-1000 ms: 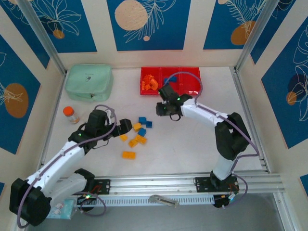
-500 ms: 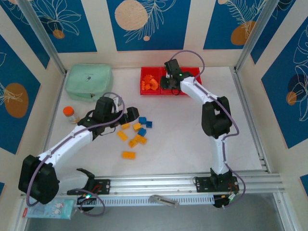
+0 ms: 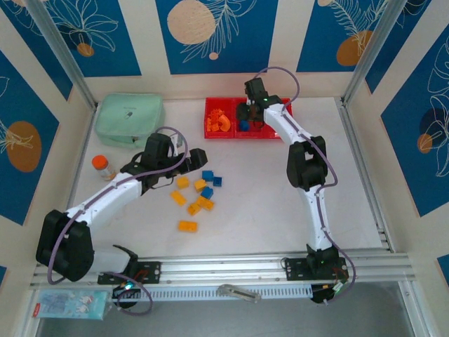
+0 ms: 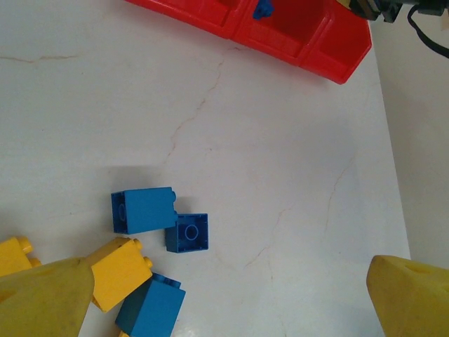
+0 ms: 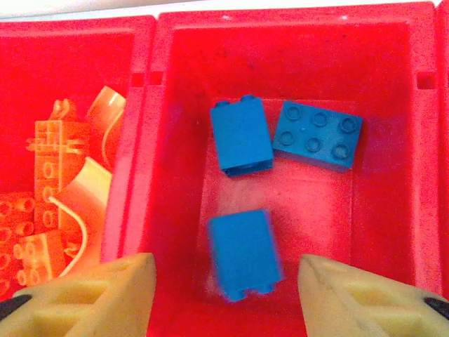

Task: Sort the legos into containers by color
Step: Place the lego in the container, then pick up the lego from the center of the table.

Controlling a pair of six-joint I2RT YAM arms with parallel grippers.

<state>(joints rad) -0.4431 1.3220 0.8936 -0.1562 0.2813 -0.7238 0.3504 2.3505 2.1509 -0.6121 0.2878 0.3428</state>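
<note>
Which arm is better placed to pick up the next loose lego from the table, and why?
Left. The left gripper hangs open directly over the loose legos on the table. The right gripper is open far off, above the middle bin at the back of the table.

Red three-bin tray (image 3: 282,128) sitting flat: orange legos (image 5: 49,182) piling in left bin, three blue bricks (image 5: 242,133) lying in middle bin, one blurred. Yellow and blue bricks (image 3: 208,192) lying loose in front of it.

Top cam sits high over the near edge, looking down across the table (image 3: 266,210). Right wrist cam peers down, close, into the containers (image 5: 280,17). Left wrist cam hangs low over loose legos (image 4: 144,209), same containers along its top edge.
</note>
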